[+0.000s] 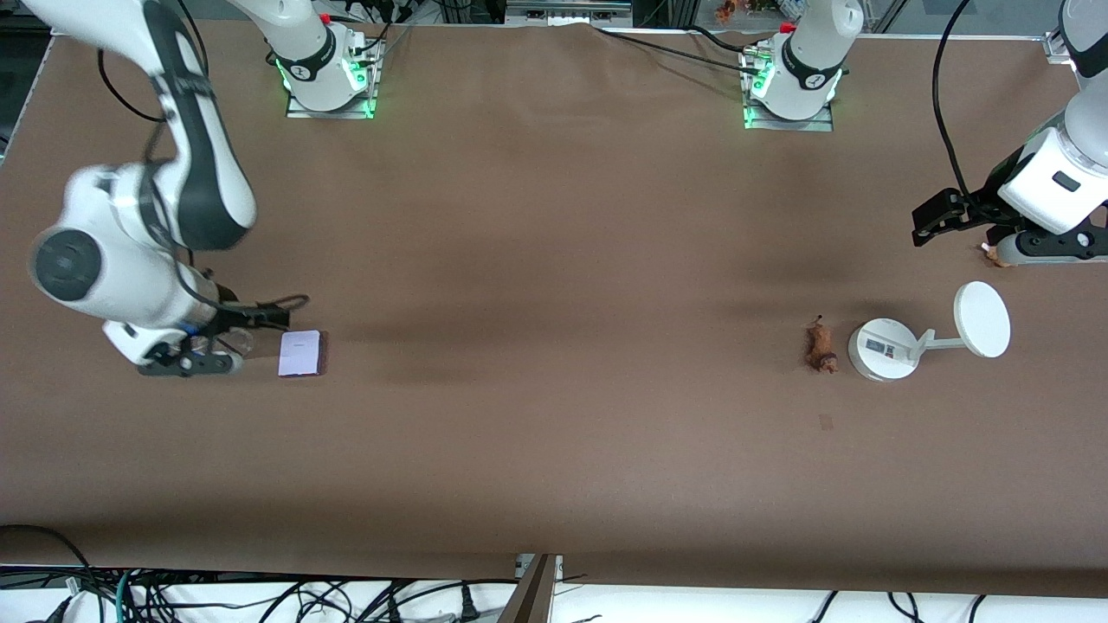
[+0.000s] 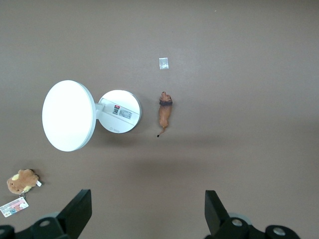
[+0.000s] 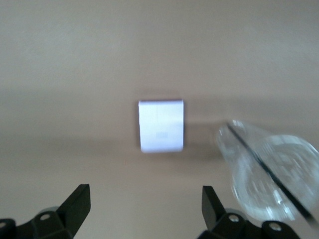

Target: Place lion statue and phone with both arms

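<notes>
Phone [image 1: 302, 354]: flat on table [image 1: 554, 346], right arm's end; right tool [image 3: 144, 211] over it, fingers apart, empty; lion statue [image 1: 821, 347]: beside white stand [image 1: 892, 346]; left tool [image 2: 148, 214] apart, empty.

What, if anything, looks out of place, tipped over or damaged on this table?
The white stand stands upright on its base, its disc raised, beside the lion statue, which lies flat. The phone lies flat and intact at the right arm's end. Nothing looks spilled or broken.
</notes>
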